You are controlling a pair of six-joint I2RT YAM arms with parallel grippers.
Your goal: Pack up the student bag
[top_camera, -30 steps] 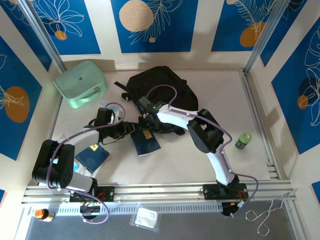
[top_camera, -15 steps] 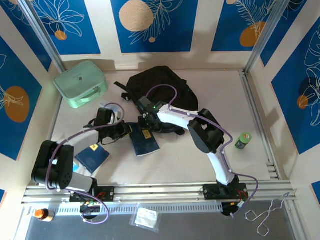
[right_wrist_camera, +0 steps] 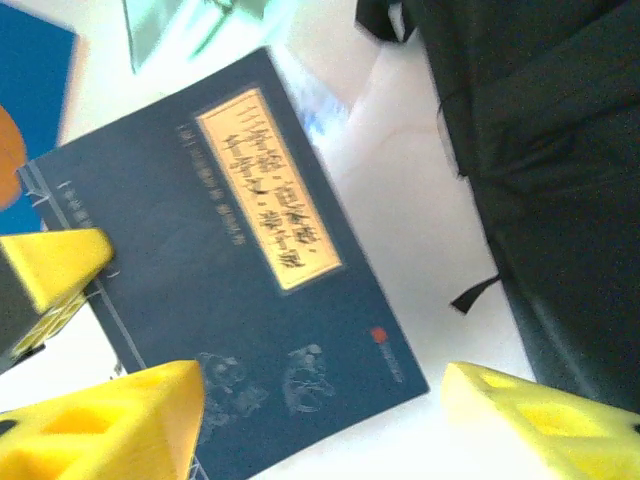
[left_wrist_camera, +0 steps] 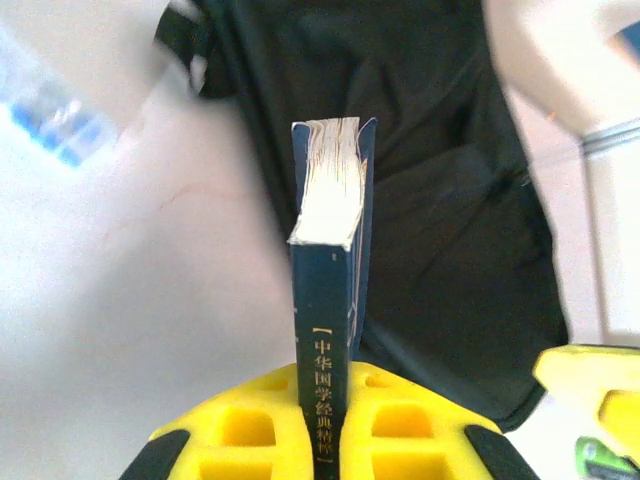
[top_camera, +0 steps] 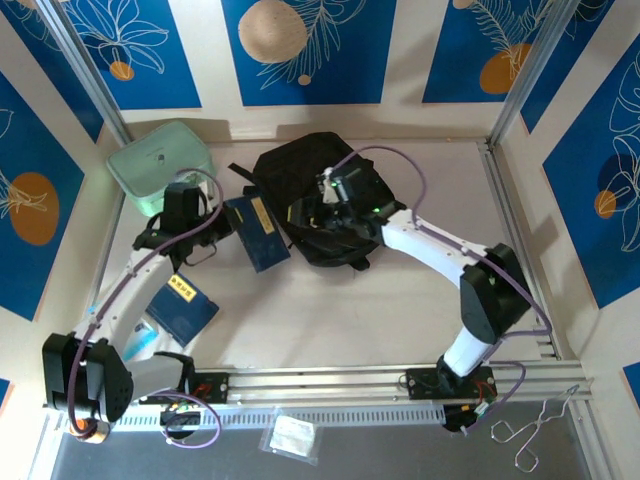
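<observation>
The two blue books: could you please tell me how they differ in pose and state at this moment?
The held book is pinched in the left gripper, beside the student bag. The loose book lies flat on the table, ungripped. The held book sits farther from the arm bases, the loose book nearer them. Both have dark blue covers with a yellow label.

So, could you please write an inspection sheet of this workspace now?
Surface: pale table.
Job's things: student bag lies at the back; blue book in the left gripper beside it; second book flat on the table.
Clutter: mint-green case back left; tongs and plastic pouch on the near ledge.
Grippers: left gripper shut on the blue book; right gripper open above the bag's edge.
Cables: purple cables loop along both arms.
Surroundings: blue leaf-print wall panels.
</observation>
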